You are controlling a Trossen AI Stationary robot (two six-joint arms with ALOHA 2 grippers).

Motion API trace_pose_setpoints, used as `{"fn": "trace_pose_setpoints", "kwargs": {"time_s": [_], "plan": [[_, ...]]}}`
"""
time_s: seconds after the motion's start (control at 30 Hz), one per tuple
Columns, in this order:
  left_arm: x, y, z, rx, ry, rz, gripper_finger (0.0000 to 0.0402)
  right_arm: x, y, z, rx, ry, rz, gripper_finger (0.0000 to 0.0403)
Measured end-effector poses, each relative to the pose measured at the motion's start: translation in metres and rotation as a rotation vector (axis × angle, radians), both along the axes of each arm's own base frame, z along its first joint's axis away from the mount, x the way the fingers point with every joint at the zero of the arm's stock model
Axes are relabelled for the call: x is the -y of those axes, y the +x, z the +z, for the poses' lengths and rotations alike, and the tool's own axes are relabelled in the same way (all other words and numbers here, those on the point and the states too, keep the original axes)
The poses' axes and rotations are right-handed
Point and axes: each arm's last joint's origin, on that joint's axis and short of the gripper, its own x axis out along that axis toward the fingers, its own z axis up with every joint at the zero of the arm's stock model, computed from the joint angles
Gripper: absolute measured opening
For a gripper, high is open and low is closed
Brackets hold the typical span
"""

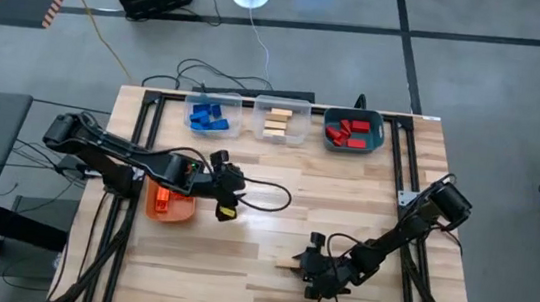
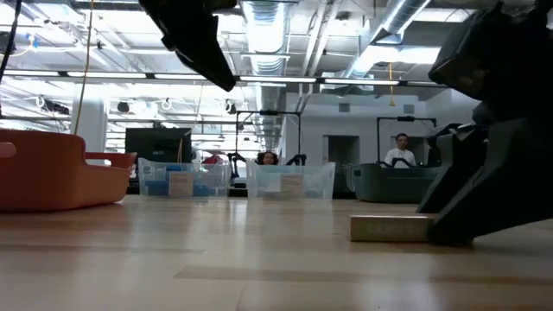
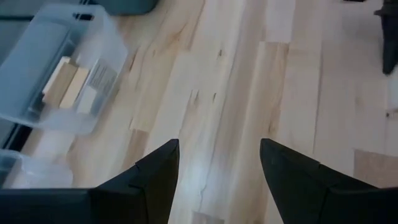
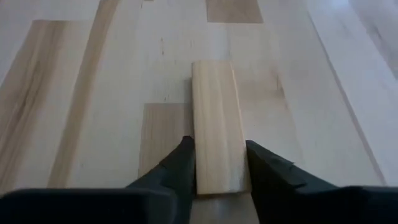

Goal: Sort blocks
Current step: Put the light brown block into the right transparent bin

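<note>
Your right gripper [image 4: 217, 165] sits low on the table [image 1: 274, 212] near its front edge, with both fingers [image 4: 180, 165] closed narrowly against the long sides of a pale tan wood block [image 4: 216, 124]. You can see that block lying flat on the boards, one end between the jaws and the rest reaching out ahead of the fingertips. From above, the block [image 1: 286, 263] shows just beside the gripper [image 1: 310, 266], on the side toward the table's middle.

Your left gripper [image 3: 217, 168] hangs above the table's left half with its jaws apart and nothing between them; only bare boards show in the gap. Directly beside it, under the left arm, stands the orange bin [image 1: 169, 201].

Along the far edge you find three bins in a row. One clear bin [image 1: 215, 115] holds blue blocks [image 1: 208, 116], the middle clear bin [image 1: 281, 122] holds tan blocks [image 1: 275, 123], and the teal bin [image 1: 353, 130] holds red blocks [image 1: 347, 131]. All three stand well apart from both grippers.

People [image 2: 399, 151] show in the room beyond the table.
</note>
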Motion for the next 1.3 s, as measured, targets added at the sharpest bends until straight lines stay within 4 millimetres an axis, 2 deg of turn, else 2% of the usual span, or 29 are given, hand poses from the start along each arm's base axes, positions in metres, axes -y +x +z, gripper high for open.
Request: {"fn": "trace_pose_setpoints", "kwargs": {"time_s": [0.07, 0.2, 0.27, 0.4, 0.5, 0.63, 0.77, 0.97, 1.17, 1.3], "plan": [[0.003, 0.001, 0.001, 0.003, 0.024, -0.039, 0.0219, 0.002, 0.001, 0.0, -0.007, 0.004, 0.004, 0.0134], [0.015, 0.003, 0.005, 0.021, 0.104, -0.175, 0.0219, 0.008, 0.005, 0.009, -0.016, 0.011, 0.033, 0.0133], [0.022, 0.004, 0.008, 0.034, 0.162, -0.252, 0.0219, 0.016, 0.007, 0.019, -0.014, 0.019, 0.04, 0.0133], [0.039, 0.004, 0.012, 0.039, 0.297, -0.416, 0.0219, 0.031, 0.011, 0.053, 0.061, 0.028, 0.041, 0.0133], [0.053, 0.008, 0.006, 0.012, 0.395, -0.533, 0.0219, 0.044, 0.009, 0.07, 0.121, 0.041, 0.064, 0.0133], [0.069, 0.02, -0.014, -0.037, 0.498, -0.646, 0.0219, 0.058, 0.012, 0.091, 0.262, 0.127, 0.131, 0.0133], [0.081, 0.034, -0.036, -0.065, 0.593, -0.662, 0.0219, 0.068, 0.017, 0.095, 0.323, 0.197, 0.175, 0.0133], [0.093, 0.048, -0.051, -0.039, 0.692, -0.695, 0.0219, 0.073, 0.02, 0.097, 0.347, 0.209, 0.171, 0.0136], [0.097, 0.055, -0.048, 0.033, 0.741, -0.707, 0.0217, 0.074, 0.02, 0.097, 0.347, 0.211, 0.166, 0.0137], [0.1, 0.055, -0.046, 0.059, 0.754, -0.719, 0.0186, 0.074, 0.02, 0.098, 0.348, 0.213, 0.164, 0.0137]]}}
